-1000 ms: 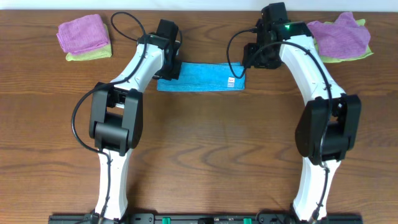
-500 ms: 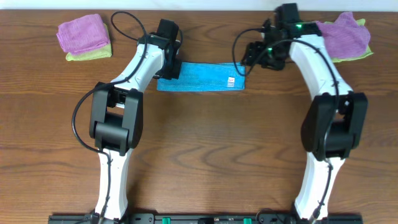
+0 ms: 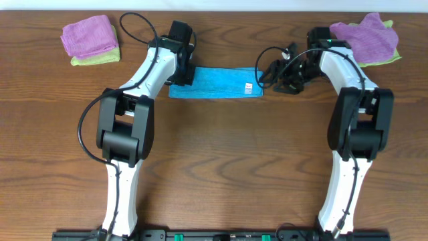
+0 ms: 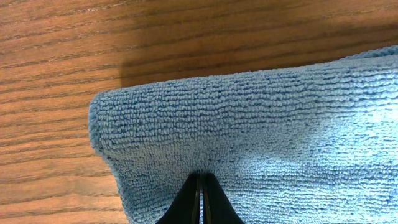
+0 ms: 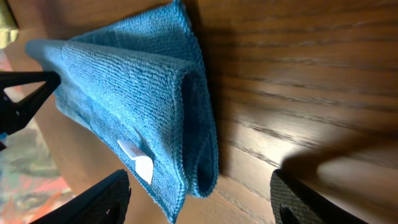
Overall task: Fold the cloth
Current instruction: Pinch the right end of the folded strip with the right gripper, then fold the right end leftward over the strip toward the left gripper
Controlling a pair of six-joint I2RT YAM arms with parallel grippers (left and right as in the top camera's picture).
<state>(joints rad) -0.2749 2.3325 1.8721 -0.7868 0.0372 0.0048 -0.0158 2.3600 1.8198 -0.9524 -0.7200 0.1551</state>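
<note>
The cloth (image 3: 215, 82) lies on the surface (image 3: 221, 154) as a long folded strip between the two sets of fingers, one short end at the left fingers (image 4: 199, 200) and the other just ahead of the right fingers (image 3: 269, 72). The left fingers are pressed together with no gap, and the pile puckers where their tips meet it, so they seem to have a small pinch of the cloth near its end. I judge that this grip pins that end so the strip cannot slide. The right fingers are spread wide and hold nothing. They stand apart from the cloth with its rolled end lying in front of the gap between them, a likely position for taking that end and carrying it across for another fold. The overhead view alone shows the whole layout: the strip lies straight, and the stacks of purple cloths (image 3: 89, 35) over green ones sit well off to either side, beyond both sets of fingers. The right wrist view adds what it cannot: the layers curl round in a soft loop at the near end, with the white tag (image 5: 138, 158) on the upper layer. The left wrist view alone shows the closed tips and the rounded corner beyond them.
</note>
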